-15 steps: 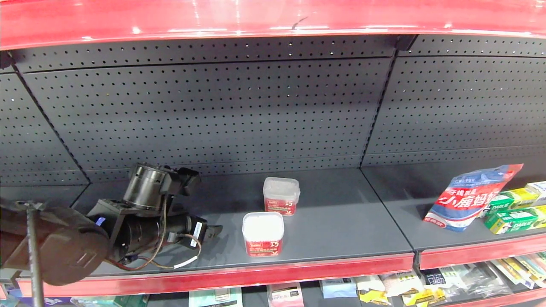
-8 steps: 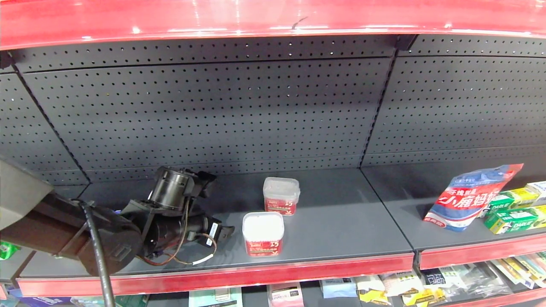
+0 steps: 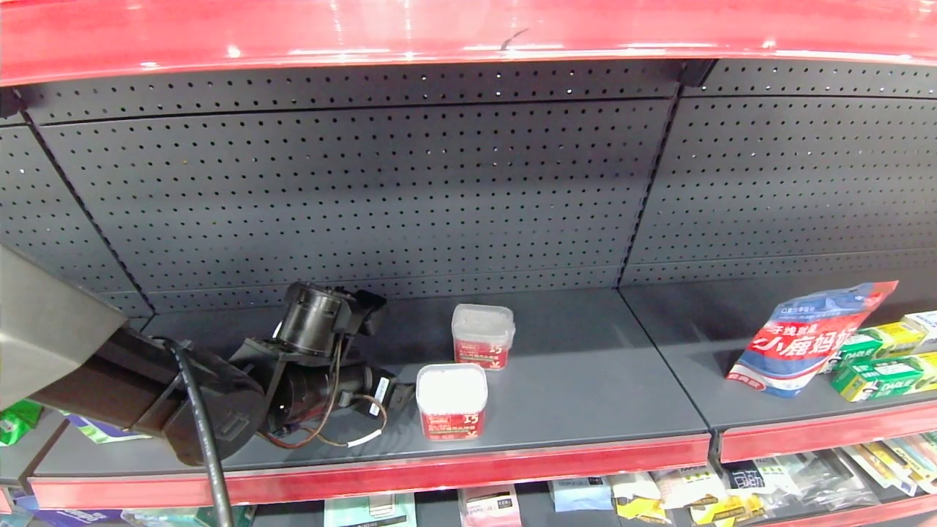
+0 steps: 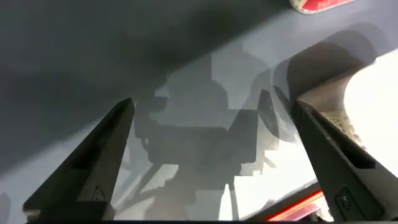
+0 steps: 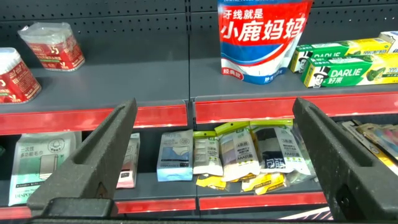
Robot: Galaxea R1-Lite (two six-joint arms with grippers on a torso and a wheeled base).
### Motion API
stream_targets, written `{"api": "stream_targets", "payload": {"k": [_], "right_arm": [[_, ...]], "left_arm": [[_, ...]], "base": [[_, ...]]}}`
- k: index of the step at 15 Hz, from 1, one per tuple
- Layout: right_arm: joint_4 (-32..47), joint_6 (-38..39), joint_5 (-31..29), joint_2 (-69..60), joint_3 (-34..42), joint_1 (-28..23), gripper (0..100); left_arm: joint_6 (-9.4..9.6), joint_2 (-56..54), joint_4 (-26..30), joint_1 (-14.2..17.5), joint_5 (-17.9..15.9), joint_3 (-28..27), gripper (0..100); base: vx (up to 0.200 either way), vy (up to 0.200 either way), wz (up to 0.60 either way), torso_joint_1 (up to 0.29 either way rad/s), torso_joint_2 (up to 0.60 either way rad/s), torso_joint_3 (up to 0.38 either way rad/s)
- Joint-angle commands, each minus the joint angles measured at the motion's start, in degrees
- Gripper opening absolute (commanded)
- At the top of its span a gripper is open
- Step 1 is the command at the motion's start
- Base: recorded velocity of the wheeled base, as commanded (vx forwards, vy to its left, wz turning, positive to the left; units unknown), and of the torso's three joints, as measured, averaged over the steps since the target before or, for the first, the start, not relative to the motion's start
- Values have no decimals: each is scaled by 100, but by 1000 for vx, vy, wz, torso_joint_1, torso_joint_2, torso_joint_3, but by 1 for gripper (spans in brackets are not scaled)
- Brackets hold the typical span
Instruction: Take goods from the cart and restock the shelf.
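as the left gripper (image 4: 212,107) lies low over the shelf (image 3: 585,380) with its jaws spread wide and nothing between them, the worry from where i stand is how close it is to the near tub (image 3: 452,401), which sits just to its right by the front edge. a careless swing that way could knock the tub sideways or tip it over the red lip, and the loose cable (image 3: 344,439) drooping from the wrist looks apt to snag.

that tub is a rounded square of cloudy plastic with a white lid and a red label, smooth and probably light, so it would slide easily on the matte dark grey metal. the far tub (image 3: 482,335), the same make, stands upright behind it, apart from it and nearer the perforated back panel (image 3: 366,197).

further right a glossy, crinkled pouch (image 3: 805,340) leans against green card boxes (image 3: 875,366), sharp-edged and stacked; being soft, it might slump if bumped.

the right gripper (image 5: 214,102) hangs back from the shelving, fingers parted and empty, its pads rough and dark.
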Motion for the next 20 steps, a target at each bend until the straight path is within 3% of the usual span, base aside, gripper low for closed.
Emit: {"api": "stream_targets", "payload": {"k": [1, 20], "right_arm": [[2, -3, 0, 7, 1, 0, 100], [2, -3, 0, 7, 1, 0, 100]], "left_arm": [[0, 100, -153, 1, 1, -15, 100], [-9, 214, -337, -289, 36, -156, 100]], "base": [[0, 0, 0, 0, 0, 0], [0, 0, 0, 0, 0, 0]]}}
